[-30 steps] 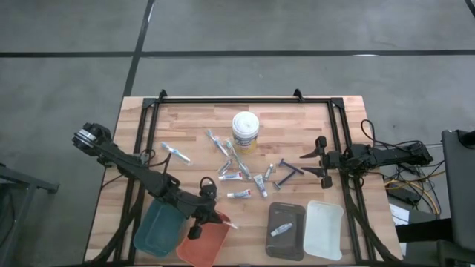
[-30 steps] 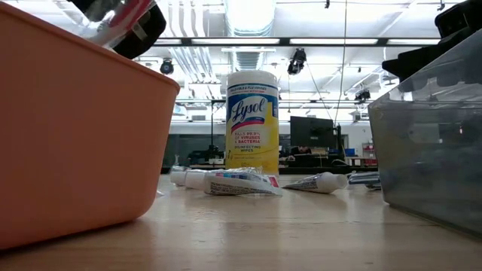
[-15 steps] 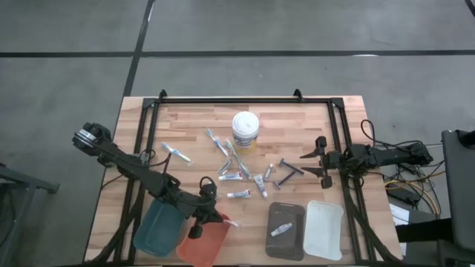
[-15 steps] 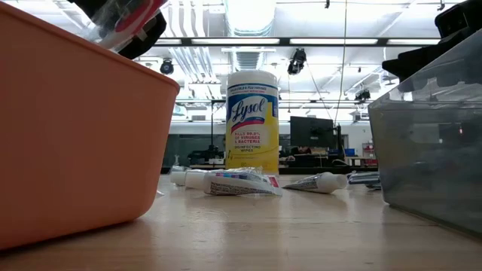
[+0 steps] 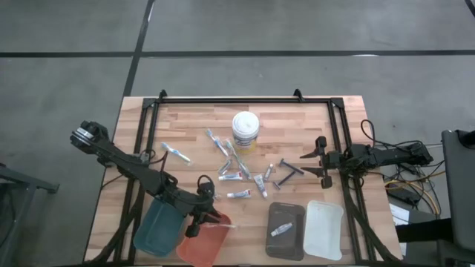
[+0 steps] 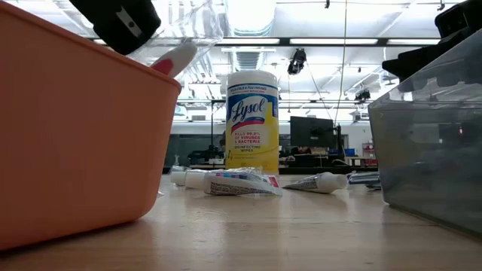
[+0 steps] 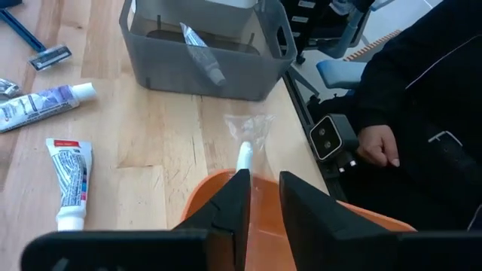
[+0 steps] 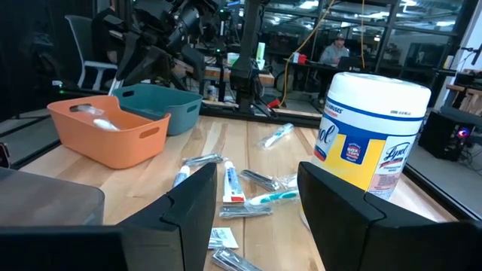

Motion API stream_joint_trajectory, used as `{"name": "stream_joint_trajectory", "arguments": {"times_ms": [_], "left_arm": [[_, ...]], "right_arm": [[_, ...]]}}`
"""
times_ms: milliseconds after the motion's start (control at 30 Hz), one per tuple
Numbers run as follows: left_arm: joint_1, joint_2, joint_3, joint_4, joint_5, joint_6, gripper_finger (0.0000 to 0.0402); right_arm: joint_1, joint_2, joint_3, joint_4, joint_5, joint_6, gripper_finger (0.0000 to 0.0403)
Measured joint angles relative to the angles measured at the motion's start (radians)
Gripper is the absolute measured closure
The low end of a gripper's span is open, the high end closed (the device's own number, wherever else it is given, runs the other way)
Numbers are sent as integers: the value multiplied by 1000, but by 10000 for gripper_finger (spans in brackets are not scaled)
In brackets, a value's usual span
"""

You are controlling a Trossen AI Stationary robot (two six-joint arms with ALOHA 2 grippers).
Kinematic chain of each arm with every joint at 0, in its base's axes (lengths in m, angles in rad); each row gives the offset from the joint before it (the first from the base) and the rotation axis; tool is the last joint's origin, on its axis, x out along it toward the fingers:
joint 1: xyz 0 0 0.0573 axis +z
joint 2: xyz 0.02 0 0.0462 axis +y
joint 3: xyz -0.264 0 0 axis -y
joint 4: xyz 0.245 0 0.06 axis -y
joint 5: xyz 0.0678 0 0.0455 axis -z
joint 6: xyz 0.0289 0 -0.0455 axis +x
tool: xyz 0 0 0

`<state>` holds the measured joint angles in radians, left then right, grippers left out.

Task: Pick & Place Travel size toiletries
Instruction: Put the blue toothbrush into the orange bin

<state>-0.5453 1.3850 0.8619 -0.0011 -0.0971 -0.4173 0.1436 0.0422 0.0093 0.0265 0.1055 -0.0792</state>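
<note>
Fingers part on the left end effector (image 5: 199, 220), and the wrapped toothbrush (image 6: 175, 57) that was pinched a second ago now tips down against the rim of the orange tray (image 5: 202, 245)! From the low view its pink end pokes past the tray's edge, clear wrapper trailing up behind it. The left wrist view shows the two fingers (image 7: 236, 197) standing apart with the toothbrush (image 7: 244, 154) just ahead of them, lying over the tray's rim; whether it still touches a finger, I cannot tell.

Over on the other side, the right end effector (image 5: 322, 161) waits open above the worktop (image 5: 193, 122), beside a razor (image 5: 291, 168), holding nothing.

Mid-worktop, the loose toiletries lie scattered near the tub (image 5: 245, 131): tubes (image 5: 239, 194), more toothbrushes (image 5: 175, 152). One tube (image 5: 280, 230) already rests in the grey tray (image 5: 286, 213), with the white tray (image 5: 323, 230) beside it and a teal tray (image 5: 157, 228) touching the orange one. A person's hand (image 7: 378, 146) shows beyond the worktop edge.
</note>
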Motion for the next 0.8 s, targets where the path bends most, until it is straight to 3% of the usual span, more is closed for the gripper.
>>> {"name": "stream_joint_trajectory", "arguments": {"times_ms": [300,800], "left_arm": [[0,-86,0,-136,-7,17,325],[11,-209,0,-401,-209,59,325]], "right_arm": [[0,0,0,0,0,0,220],[0,0,0,0,0,-1,220]]}}
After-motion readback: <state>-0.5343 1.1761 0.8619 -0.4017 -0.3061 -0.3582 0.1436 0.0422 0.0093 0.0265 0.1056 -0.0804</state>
